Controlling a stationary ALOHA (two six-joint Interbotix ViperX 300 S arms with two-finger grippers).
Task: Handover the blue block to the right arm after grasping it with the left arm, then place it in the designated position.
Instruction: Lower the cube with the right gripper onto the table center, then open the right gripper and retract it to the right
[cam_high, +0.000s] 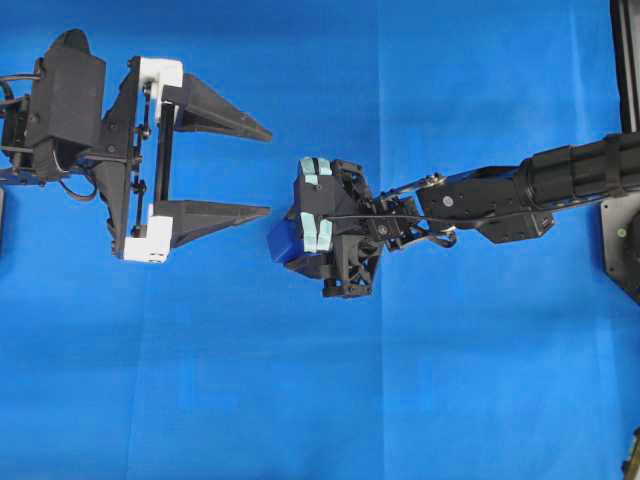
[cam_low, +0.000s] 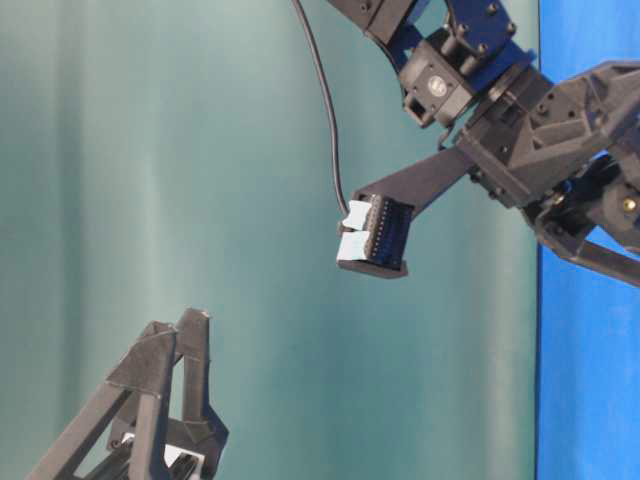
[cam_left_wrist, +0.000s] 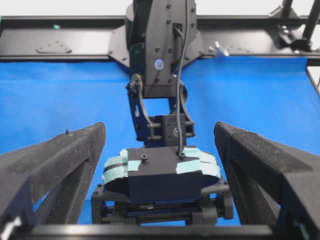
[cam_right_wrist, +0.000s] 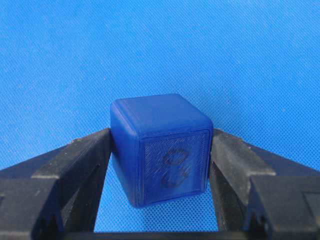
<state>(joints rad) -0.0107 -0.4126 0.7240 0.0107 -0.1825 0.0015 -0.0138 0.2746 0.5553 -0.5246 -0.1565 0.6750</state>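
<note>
Small dark-blue plastic cube with rounded edges (cam_right_wrist: 160, 150), a shade darker than the bright blue cloth (cam_high: 300, 400) beneath. Clamped between the two long black fingers (cam_right_wrist: 82, 170) of the all-black right gripper (cam_right_wrist: 160, 172), one finger pressed against each side face. Smooth top face; near face ridged with fine printed lines, framed by a raised border and marked with two dark oval scuffs. Seen from overhead, only one corner of the cube (cam_high: 284, 240) peeking out from under the gripper (cam_high: 300, 225) with its pale-teal tape patches, near the middle of the cloth, well away from every edge. Left gripper (cam_high: 262, 170), black with white bracket pieces, just beside it toward the cloth's left edge, jaws spread wide apart, holding nothing, pointed tips aimed at the right gripper.
</note>
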